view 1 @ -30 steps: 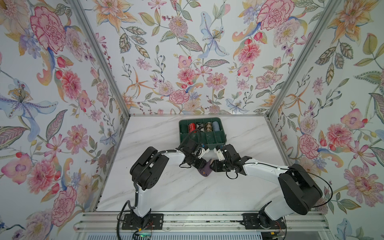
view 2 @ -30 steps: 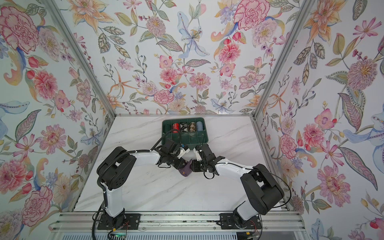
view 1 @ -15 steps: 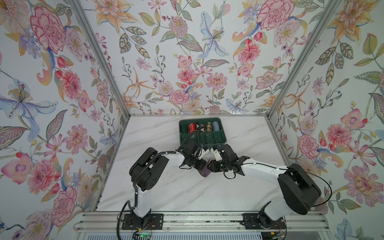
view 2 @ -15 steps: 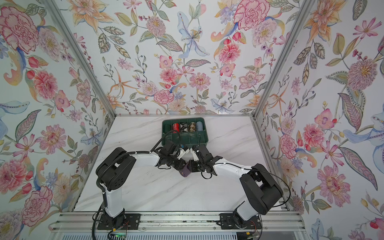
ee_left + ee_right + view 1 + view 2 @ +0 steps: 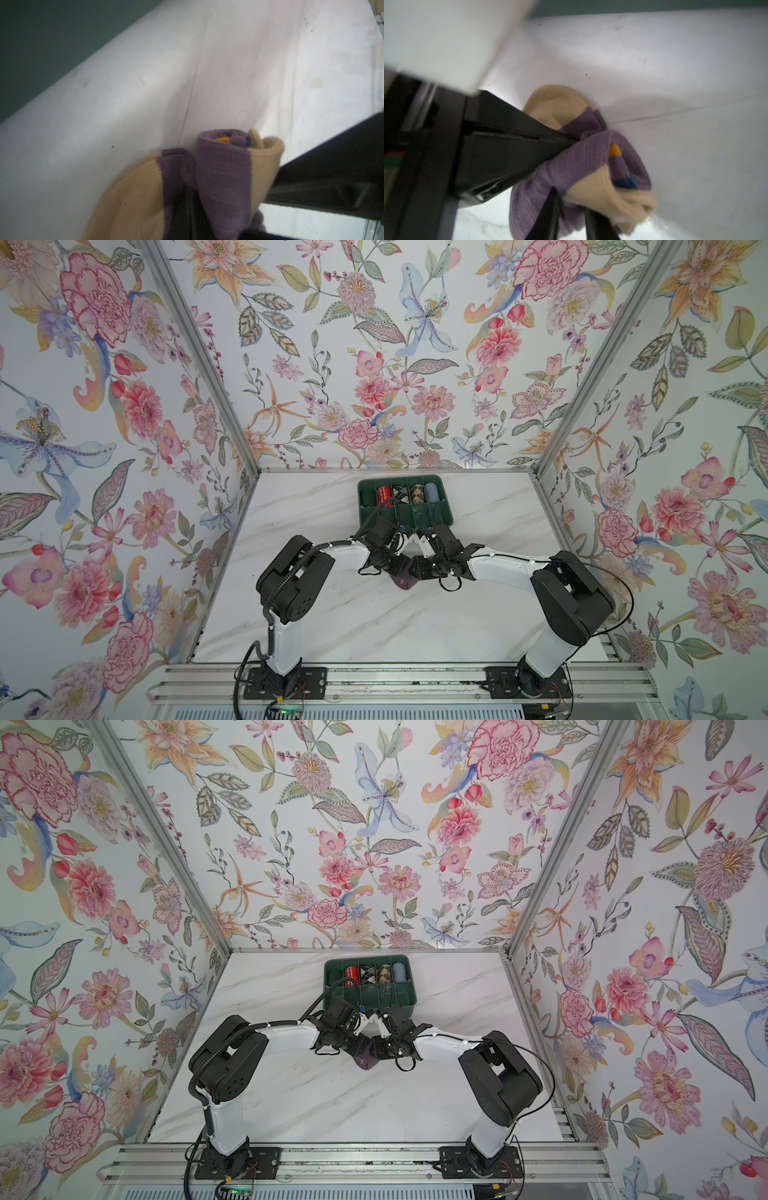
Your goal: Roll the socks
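Five rolls point(image 5: 400, 494) in tray point(image 5: 415, 517), socks point(image 5: 402, 580) outside

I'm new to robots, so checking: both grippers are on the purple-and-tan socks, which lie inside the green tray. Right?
Not quite. The socks are outside the tray, on the table just in front of it, as both top views show. The left gripper and right gripper are indeed on them.
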Controlling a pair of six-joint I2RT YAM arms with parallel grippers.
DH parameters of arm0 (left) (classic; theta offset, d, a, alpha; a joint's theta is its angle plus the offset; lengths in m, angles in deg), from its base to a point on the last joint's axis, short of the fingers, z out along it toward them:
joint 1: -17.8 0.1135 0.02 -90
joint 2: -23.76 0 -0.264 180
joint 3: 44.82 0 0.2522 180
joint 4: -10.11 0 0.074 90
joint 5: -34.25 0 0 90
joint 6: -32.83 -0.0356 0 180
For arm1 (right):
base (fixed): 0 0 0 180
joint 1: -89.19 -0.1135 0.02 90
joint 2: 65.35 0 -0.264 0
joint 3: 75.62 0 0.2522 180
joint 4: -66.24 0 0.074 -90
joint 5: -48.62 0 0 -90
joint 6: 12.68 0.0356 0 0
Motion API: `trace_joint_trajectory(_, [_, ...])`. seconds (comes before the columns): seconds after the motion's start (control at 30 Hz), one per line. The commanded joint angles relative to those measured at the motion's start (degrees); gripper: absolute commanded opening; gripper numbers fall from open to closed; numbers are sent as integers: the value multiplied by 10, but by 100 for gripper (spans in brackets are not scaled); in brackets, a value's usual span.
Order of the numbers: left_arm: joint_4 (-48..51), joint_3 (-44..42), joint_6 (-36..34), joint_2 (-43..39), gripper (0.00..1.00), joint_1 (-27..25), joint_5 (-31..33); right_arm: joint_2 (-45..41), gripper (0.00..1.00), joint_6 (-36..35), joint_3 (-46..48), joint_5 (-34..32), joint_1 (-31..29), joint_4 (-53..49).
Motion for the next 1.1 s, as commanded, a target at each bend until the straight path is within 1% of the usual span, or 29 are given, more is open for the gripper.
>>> trace_joint_trajectory(0.0, [87, -4, -24, 10, 4, -11, 31, 67, 22, -20, 15, 10, -9, -53])
trace_joint_trajectory(0.23, [95, -7, -26, -13, 10, 16, 57, 90, 20, -28, 7, 21, -10, -72])
trace_joint_trajectory(0.43, [85, -16, -17, -46, 11, 40, 76, 105, 20, -33, -3, 26, -13, -85])
trace_joint_trajectory(0.63, [77, -33, -13, -84, 11, 56, 93, 112, 20, -36, -13, 27, -18, -90])
trace_joint_trajectory(0.8, [63, -51, -5, -112, 5, 70, 104, 118, 20, -38, -25, 22, -24, -100])
trace_joint_trajectory(0.9, [50, -58, 0, -131, 0, 71, 93, 119, 20, -39, -31, 22, -27, -103])
trace_joint_trajectory(0.93, [43, -62, 3, -136, 0, 71, 83, 119, 20, -40, -33, 22, -27, -104])
trace_joint_trajectory(1.0, [23, -70, 9, -144, 0, 71, 42, 119, 20, -40, -38, 22, -29, -106])
trace_joint_trajectory(1.07, [11, -78, 15, -147, 0, 67, 14, 119, 21, -40, -41, 21, -31, -109])
